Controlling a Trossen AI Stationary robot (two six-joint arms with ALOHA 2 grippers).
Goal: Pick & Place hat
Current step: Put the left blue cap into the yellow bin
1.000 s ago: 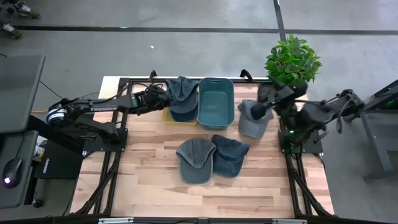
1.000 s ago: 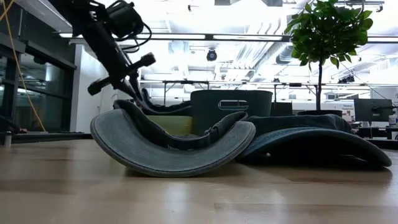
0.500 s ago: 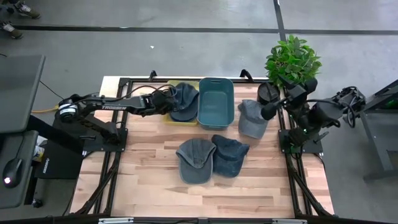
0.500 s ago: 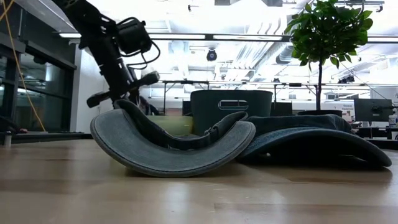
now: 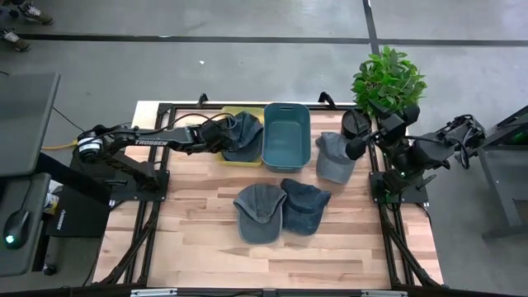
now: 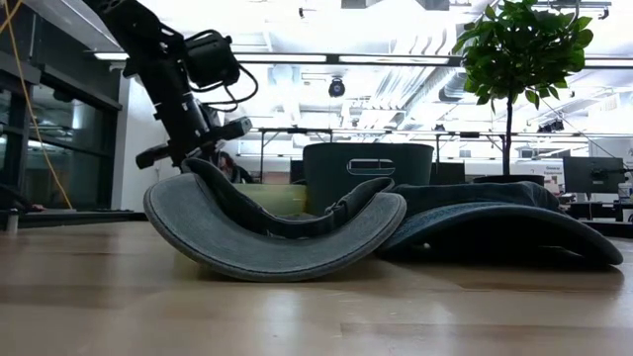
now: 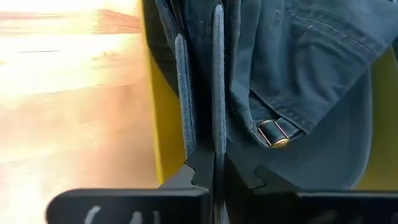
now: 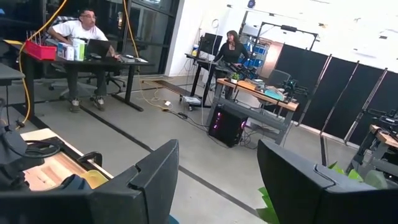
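Reaching across the rear-left part of the tabletop (image 5: 206, 247), the left gripper (image 5: 221, 139) sits at the near-left edge of a dark blue hat (image 5: 244, 134) that lies in a yellow tray (image 5: 224, 157), just left of the teal bin (image 5: 286, 136). The left wrist view shows the jaws pressed together with a fold of the hat's denim edge (image 7: 199, 93) pinched between the two fingers (image 7: 181, 93), the strap buckle (image 7: 273, 132) just beside them and the yellow tray wall (image 7: 163, 124) under the fabric. So the hat lies straight ahead of these jaws, its bulk spreading away from them toward the teal bin, and the pinched edge runs along the line of the fingers. My reading is that the release over the tray is the move in hand: the hat looks already settled there, so the jaws need only part and draw back the way the arm came, away from the bin. The right gripper (image 5: 356, 148) is held raised and level beside the plant, behind the grey hat (image 5: 334, 158) at the right of the bin, jaws wide apart and holding nothing. Two more hats, a grey-blue one (image 5: 260, 213) and a darker one (image 5: 304, 206), lie touching at mid-tabletop, between the arms and roughly equally far from each.
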